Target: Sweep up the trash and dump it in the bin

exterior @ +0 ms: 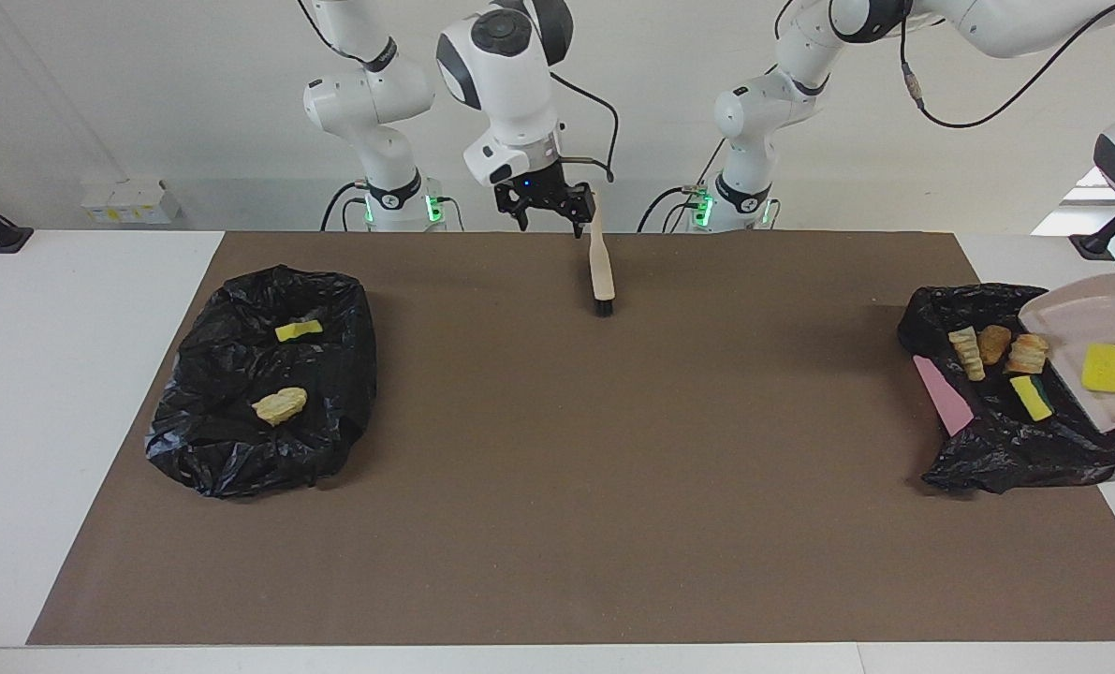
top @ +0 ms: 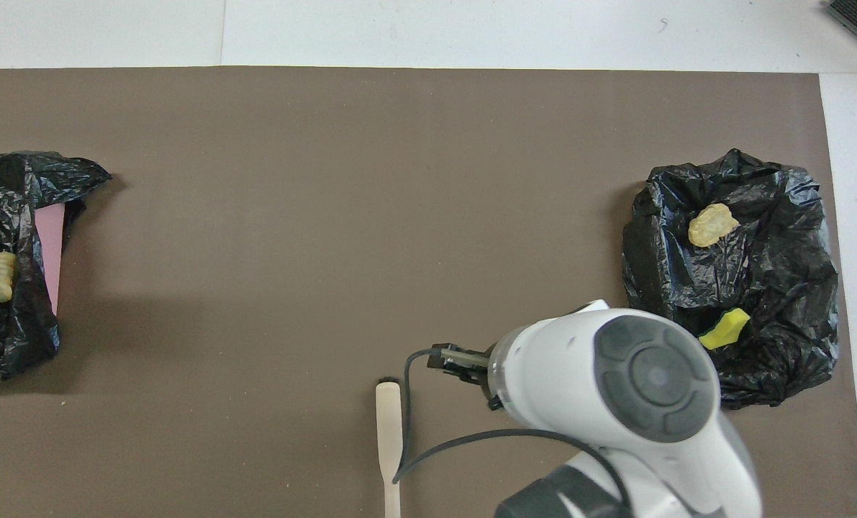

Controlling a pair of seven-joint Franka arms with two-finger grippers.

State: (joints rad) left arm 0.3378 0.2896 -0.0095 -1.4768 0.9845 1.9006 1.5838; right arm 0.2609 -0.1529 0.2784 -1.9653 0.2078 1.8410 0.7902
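Note:
Above the brown mat near the robots' edge, my right gripper hangs open and empty, above and beside the bristle end of the beige brush, which lies flat on the mat. At the left arm's end, the beige dustpan hangs tilted over the black bag bin. Its handle runs out of view, where my left gripper holds it. One yellow sponge piece lies on the pan. Several trash pieces rest in that bin.
A second black bag at the right arm's end holds a yellow chunk and a tan lump. A pink panel shows at the dumping bin's edge. My right arm's wrist covers part of the mat in the overhead view.

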